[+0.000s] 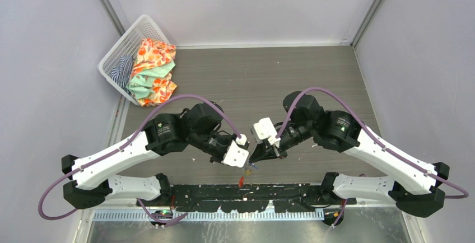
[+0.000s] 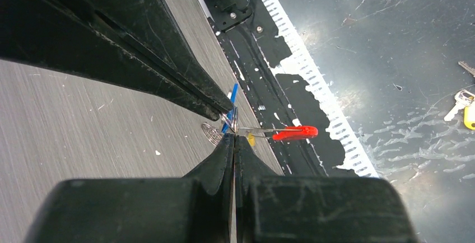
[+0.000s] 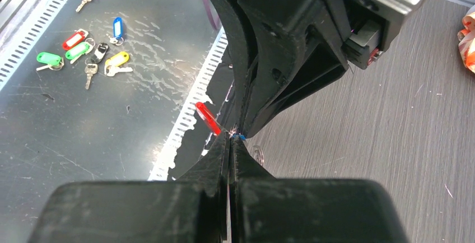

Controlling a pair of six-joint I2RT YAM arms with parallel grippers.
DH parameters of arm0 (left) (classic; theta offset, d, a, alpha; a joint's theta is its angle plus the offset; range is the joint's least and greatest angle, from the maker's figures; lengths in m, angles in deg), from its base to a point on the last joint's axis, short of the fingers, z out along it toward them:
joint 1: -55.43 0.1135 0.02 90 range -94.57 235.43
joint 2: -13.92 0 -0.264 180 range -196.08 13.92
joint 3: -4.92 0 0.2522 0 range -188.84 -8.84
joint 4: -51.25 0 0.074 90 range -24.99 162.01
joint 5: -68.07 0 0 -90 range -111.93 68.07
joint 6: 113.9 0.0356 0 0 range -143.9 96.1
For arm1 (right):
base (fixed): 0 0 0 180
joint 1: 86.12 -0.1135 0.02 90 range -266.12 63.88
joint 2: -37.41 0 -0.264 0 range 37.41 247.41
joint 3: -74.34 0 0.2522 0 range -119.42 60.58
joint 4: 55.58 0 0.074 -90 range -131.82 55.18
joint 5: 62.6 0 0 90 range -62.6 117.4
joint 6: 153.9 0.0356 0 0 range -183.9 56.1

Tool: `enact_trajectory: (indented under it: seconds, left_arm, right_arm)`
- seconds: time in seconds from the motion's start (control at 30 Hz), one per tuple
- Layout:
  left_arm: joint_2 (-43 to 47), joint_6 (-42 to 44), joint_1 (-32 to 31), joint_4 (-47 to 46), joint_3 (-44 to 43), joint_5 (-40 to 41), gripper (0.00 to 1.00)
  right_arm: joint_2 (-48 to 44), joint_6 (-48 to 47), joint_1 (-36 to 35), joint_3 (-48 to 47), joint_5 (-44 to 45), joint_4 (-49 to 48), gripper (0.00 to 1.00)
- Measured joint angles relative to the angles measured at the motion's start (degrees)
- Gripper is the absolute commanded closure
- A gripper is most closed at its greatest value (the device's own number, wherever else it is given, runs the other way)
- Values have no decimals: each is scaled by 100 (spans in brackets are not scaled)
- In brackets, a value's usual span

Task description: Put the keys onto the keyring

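Clamping: left pincer [image 2: 233, 138] — keyring [image 2: 295, 132]; right pincer [image 3: 229, 140] — one key [image 2: 230, 98]

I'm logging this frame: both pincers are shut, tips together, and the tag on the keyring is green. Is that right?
Not the colour: the tag on the keyring is red, as the left wrist view shows. The left pincer and right pincer are both shut, tips together.
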Motion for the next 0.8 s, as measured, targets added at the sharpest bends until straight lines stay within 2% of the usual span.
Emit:
enact_trajectory:
  seconds: [0.8]
  left_arm:
    - [0, -129, 59, -63, 0, 26, 100]
  right_arm:
    - [-2, -83, 0, 0, -118, 146, 99]
